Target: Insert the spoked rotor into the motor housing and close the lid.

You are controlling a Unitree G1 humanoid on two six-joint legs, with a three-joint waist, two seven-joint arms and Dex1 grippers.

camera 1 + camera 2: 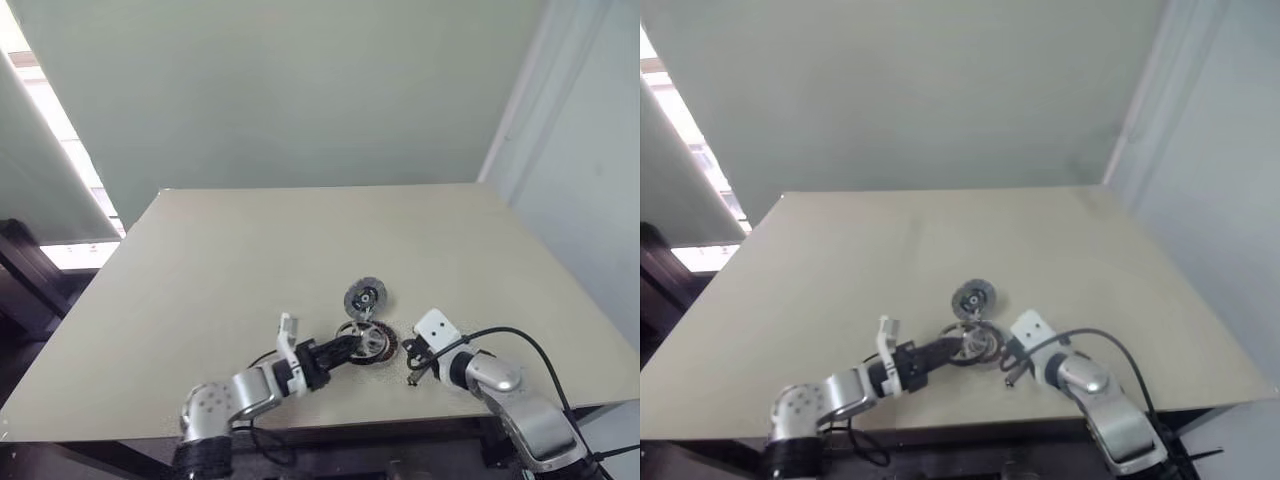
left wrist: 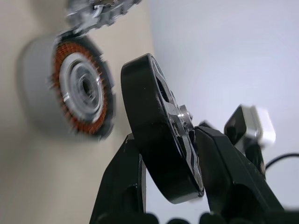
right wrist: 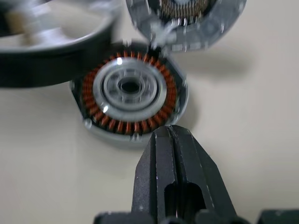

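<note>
I see the rotor [image 2: 161, 135] pinched by its dark rim in my left gripper [image 1: 350, 347], tilted on edge just above the motor housing [image 3: 129, 94]. My left arm reaches low across the counter [image 1: 230, 260] toward the right. The rotor's face is shiny metal with spokes around a hub. The housing lies flat on the counter, a ring of copper-brown windings around a silvery centre, its well empty. The grey round lid [image 1: 365, 297] stands open at the housing's far edge. My right gripper [image 3: 171, 140], fingers pressed together and holding nothing, points at the housing from just beside it.
</note>
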